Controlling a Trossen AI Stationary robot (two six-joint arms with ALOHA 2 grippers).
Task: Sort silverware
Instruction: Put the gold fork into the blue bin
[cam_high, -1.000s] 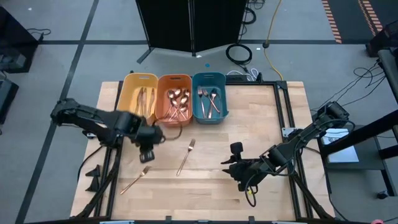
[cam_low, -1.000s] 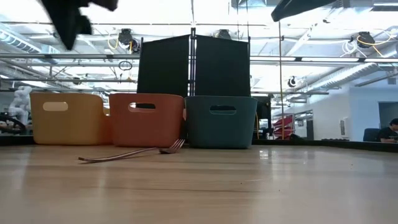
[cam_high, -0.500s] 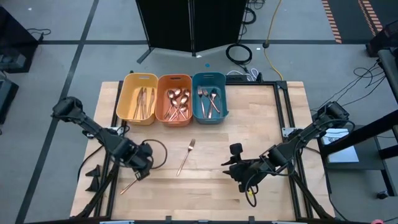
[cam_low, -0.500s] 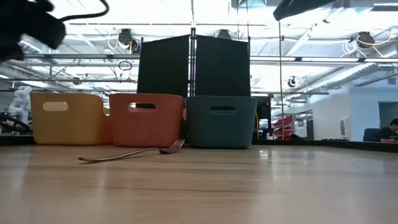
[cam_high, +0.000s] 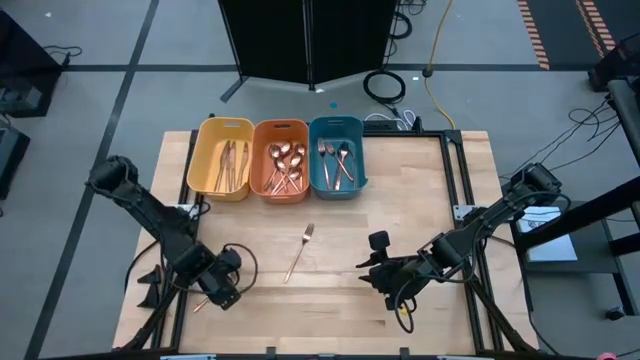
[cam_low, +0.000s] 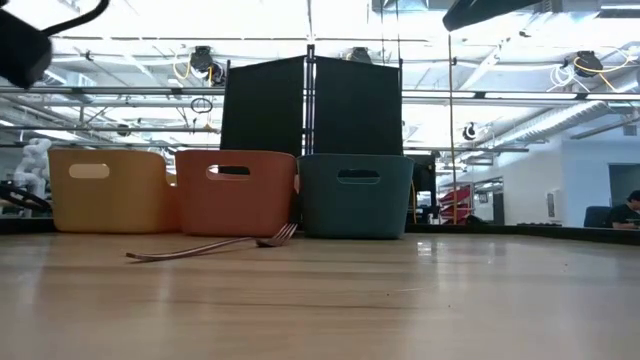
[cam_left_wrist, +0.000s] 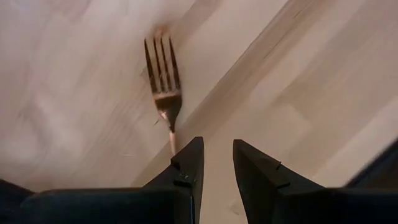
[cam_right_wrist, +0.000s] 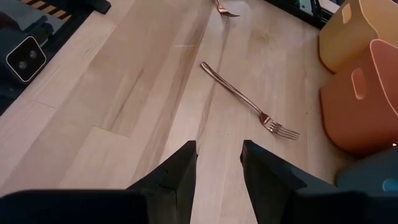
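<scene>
A fork (cam_left_wrist: 163, 84) lies flat on the tabletop (cam_high: 420, 190) near its front left corner. The left tool (cam_high: 222, 290) hangs over the handle, which runs under the tip of one finger (cam_left_wrist: 186, 171); the two fingers stand a narrow gap apart and grip nothing.

A second fork (cam_high: 299, 251) lies loose mid-tabletop, in front of the orange bin (cam_high: 281, 160). The right tool (cam_high: 383, 268) waits well above the front of the tabletop, right of centre, fingers slightly parted and empty.

A second ago the left tool was farther back, near the yellow bin (cam_high: 223, 157); it has since swung forward and down over the first fork. The right arm and second fork have not moved.

From above, the left tool hides most of the first fork; whether the finger touches the handle cannot be told.
</scene>
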